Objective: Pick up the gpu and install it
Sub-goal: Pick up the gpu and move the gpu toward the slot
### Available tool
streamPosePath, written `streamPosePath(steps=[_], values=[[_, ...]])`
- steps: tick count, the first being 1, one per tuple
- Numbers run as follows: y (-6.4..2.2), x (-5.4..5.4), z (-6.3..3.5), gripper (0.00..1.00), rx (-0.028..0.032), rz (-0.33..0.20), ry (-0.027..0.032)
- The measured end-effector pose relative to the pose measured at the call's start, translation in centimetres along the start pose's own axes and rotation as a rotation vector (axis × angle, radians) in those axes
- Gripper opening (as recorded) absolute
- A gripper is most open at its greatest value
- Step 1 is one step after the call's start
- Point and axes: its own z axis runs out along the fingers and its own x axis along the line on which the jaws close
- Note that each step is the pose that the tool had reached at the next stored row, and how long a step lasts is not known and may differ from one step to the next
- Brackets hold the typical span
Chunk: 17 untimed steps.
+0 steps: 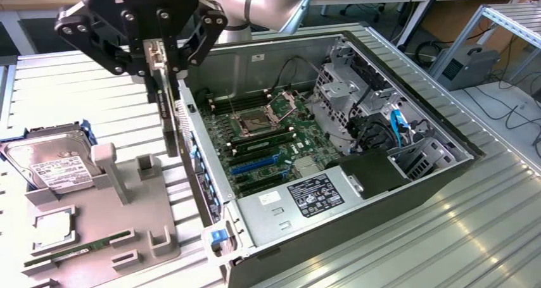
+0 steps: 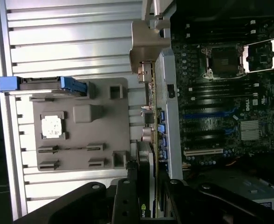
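Note:
The gpu (image 1: 169,120) is a thin dark card with a pale metal bracket, and it hangs upright and edge-on in the air. My black gripper (image 1: 162,73) is shut on its upper part. The card hovers just outside the near wall of the open computer case (image 1: 397,85), over the gap between the case and the grey holder tray (image 1: 110,218). Inside the case lies the motherboard with its blue expansion slot (image 1: 253,164). In the wrist view the gpu (image 2: 147,163) runs out from between my gripper (image 2: 146,189) along the case wall, with the blue slot (image 2: 207,114) off to one side.
On the grey tray (image 2: 81,158) sit a silver hard drive (image 1: 50,164), a square processor chip (image 1: 52,228) and a narrow green memory stick (image 1: 76,250). The case wall (image 2: 169,116) stands close beside the card. Cables and drive cages (image 1: 372,111) crowd the case's far side.

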Motion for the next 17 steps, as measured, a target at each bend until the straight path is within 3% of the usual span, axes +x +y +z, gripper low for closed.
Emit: streamPosePath(steps=[17], values=[[0.56,-7.4,0.21,0.27,-0.0002,0.000,0.0000]])
